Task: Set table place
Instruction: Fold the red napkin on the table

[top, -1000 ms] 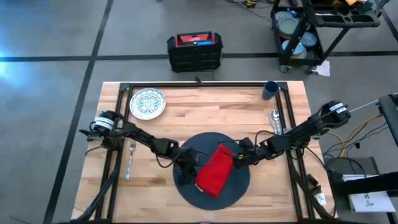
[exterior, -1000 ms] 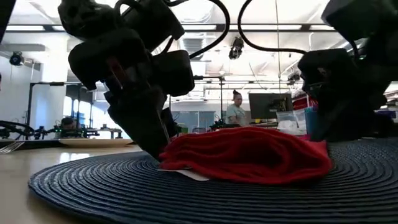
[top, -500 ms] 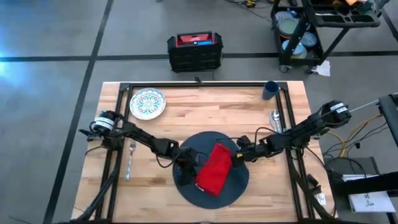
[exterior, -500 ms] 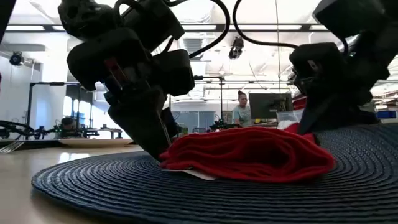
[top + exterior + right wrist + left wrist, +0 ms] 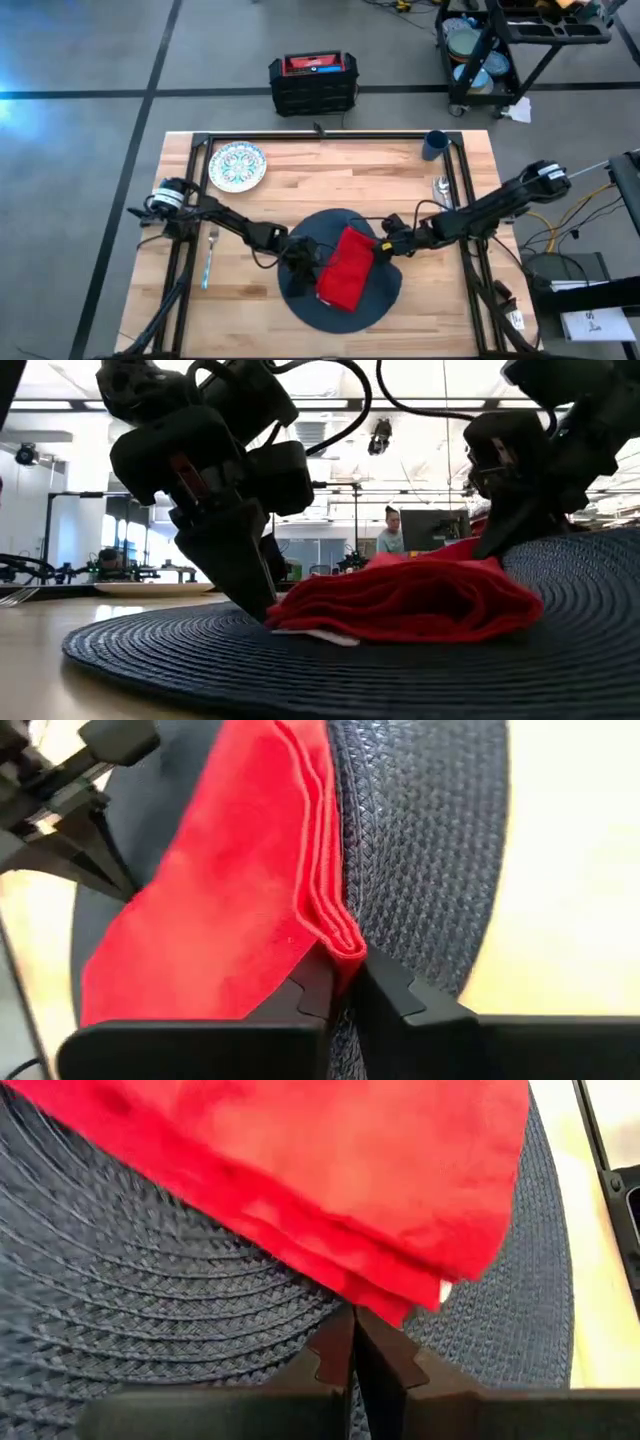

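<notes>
Overhead sees the whole table [image 5: 300, 180]; low and both wrist cameras crowd the napkin [image 5: 410, 600].

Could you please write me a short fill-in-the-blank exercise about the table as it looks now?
1. The red napkin lies on the round dark ____.
2. The patterned plate sits at the table's far ____ corner in the high view.
3. Both the left tool and the right tool are shut on the ____.
4. The fork lies on the ____, off the mat.

Missing words: mat; left; napkin; table

A lab: concrete floor [image 5: 80, 60], monitor [image 5: 435, 528] (person [image 5: 388, 536] beside), equipment cart [image 5: 520, 40]
</notes>
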`<state>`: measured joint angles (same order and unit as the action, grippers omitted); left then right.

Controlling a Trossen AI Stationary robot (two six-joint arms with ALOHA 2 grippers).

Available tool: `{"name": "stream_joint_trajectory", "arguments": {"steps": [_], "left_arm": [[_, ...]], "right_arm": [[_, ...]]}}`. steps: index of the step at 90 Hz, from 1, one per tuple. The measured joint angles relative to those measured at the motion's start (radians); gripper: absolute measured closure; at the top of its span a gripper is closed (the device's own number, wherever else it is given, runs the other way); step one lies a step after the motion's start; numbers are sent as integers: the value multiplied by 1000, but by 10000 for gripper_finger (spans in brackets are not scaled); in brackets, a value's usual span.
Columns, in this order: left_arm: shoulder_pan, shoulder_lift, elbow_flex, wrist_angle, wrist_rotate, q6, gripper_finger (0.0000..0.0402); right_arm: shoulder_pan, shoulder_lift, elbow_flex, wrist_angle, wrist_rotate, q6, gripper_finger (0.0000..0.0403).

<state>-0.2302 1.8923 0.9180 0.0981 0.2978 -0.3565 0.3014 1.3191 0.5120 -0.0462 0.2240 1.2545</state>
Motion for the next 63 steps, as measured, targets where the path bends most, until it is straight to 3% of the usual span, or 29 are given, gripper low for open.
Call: {"name": "stream_joint_trajectory", "arguments": {"steps": [32, 63], "left_arm": [[0, 0, -11, 16, 12, -3, 402], [-3, 0, -13, 20, 39, -4, 402]], "right_arm": [[-1, -66, 4, -75, 16, -62, 383], [-14, -49, -1, -32, 17, -118, 281]]}}
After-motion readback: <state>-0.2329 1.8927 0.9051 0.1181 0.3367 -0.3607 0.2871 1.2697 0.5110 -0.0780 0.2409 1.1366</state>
